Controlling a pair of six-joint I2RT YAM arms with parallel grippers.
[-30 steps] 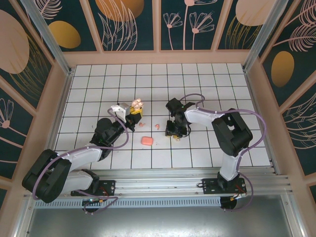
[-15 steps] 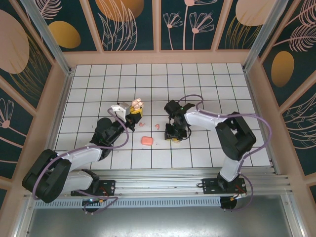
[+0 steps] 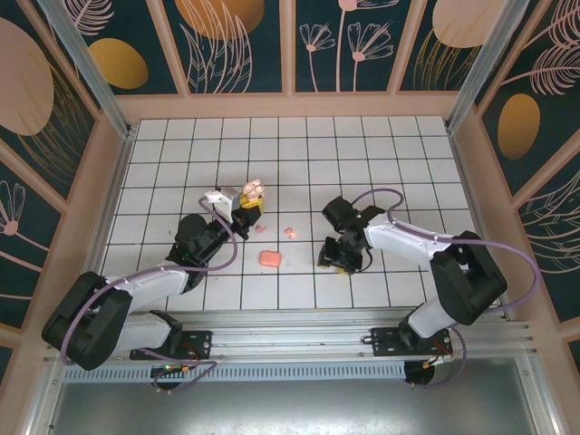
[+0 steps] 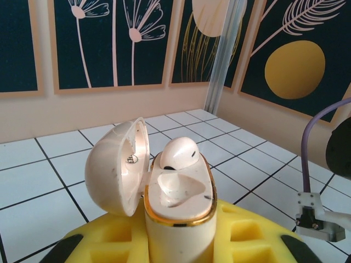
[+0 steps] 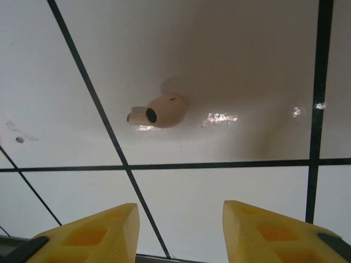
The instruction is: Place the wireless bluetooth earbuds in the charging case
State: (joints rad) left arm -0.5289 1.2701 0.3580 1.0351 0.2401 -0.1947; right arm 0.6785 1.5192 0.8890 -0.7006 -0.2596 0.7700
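My left gripper (image 3: 246,207) is shut on a beige charging case (image 4: 181,219) and holds it upright, its lid (image 4: 116,164) swung open. One whitish earbud (image 4: 178,152) sits in the far slot; the near slot (image 4: 174,183) is empty. Another whitish-beige earbud (image 5: 160,111) lies on a white tile, just ahead of my right gripper (image 5: 180,216). That gripper is open with nothing between its yellow fingers (image 5: 98,233). It hangs low over the floor right of centre (image 3: 340,263). Two tiny pink earbuds (image 3: 290,232) (image 3: 260,228) lie between the arms.
A closed salmon case (image 3: 269,258) rests on the tiles near the middle, in front of the pink buds. The tiled floor (image 3: 408,163) is bounded by peach walls (image 3: 290,107) on three sides, and a metal rail (image 3: 344,326) runs along the near edge.
My right gripper has shifted right and toward the near edge, and its jaws have spread wider. The left arm and the case have stayed still.
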